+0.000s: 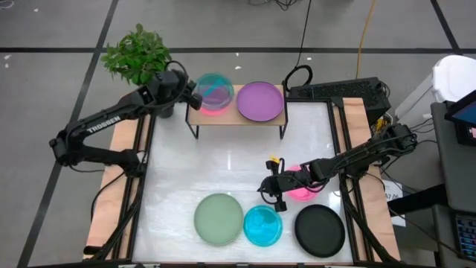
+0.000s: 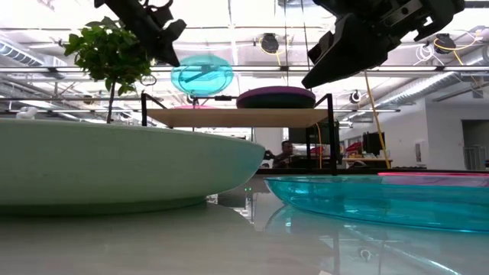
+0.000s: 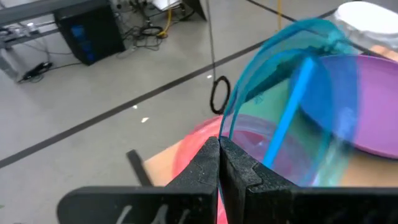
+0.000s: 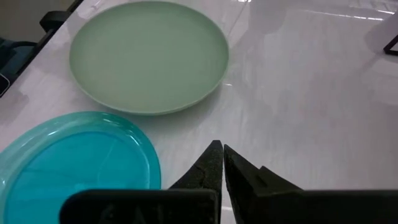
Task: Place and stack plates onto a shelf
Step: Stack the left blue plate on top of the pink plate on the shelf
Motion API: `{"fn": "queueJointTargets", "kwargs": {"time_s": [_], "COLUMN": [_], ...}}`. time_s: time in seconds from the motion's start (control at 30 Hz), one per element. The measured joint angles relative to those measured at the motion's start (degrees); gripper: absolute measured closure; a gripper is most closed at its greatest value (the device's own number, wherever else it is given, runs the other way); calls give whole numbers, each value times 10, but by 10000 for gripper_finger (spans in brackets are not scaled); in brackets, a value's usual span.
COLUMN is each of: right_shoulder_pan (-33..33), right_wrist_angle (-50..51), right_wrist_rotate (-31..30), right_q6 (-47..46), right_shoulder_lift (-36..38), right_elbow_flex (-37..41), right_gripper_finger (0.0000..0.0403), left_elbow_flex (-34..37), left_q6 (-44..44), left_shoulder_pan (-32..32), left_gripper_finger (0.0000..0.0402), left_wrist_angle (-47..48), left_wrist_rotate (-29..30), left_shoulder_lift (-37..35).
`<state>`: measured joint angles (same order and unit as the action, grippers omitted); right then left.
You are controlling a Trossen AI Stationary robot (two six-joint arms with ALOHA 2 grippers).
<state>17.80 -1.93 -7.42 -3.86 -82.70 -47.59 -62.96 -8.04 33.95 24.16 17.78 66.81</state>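
Plates are split between the shelf (image 1: pixel 236 119) at the far side of the table (image 1: pixel 238 167) and the near edge. The left gripper (image 3: pixel 219 163) is clamped on the rim of a cyan plate (image 1: pixel 216 90), holding it tilted above a pink plate (image 1: pixel 210 109) that lies on the shelf's left half. To finish this step well, the arm would need to level the cyan plate, centre it over the pink one and lower it until the rims nest before letting go; releasing it while tilted would likely let it slide off toward the purple plate (image 1: pixel 260 100) on the shelf's right half.

The right gripper (image 4: pixel 217 163) hangs over the table's middle with its jaws closed and empty, just beside another pink plate (image 1: pixel 302 186) that its arm partly hides.

Counted in the high view: two pink plates, one on the shelf and one on the table; two cyan, one held and one (image 1: pixel 262 225) near the front edge; one purple; one sage green plate (image 1: pixel 219 219) at the front left; one black plate (image 1: pixel 320 229) at the front right. That makes seven in sight. One potted plant (image 1: pixel 138 53) stands beyond the table's far left corner.
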Motion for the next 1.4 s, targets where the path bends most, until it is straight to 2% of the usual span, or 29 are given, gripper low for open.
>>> {"fn": "queueJointTargets", "kwargs": {"time_s": [0.23,0.63,1.2,1.4], "right_shoulder_pan": [0,-1,-1,-1], "right_wrist_angle": [0,0,0,0], "right_wrist_rotate": [0,0,0,0], "right_q6": [0,2,1,1], "right_shoulder_lift": [0,0,0,0], "right_elbow_flex": [0,0,0,0], "right_gripper_finger": [403,403,403,403], "left_elbow_flex": [0,0,0,0], "left_q6": [7,13,1,-6], "left_shoulder_pan": [21,25,25,25], "left_gripper_finger": [399,399,398,370], "left_wrist_angle": [6,-2,-3,-2], "left_wrist_rotate": [-1,0,3,3], "left_shoulder_lift": [4,51,53,53]}}
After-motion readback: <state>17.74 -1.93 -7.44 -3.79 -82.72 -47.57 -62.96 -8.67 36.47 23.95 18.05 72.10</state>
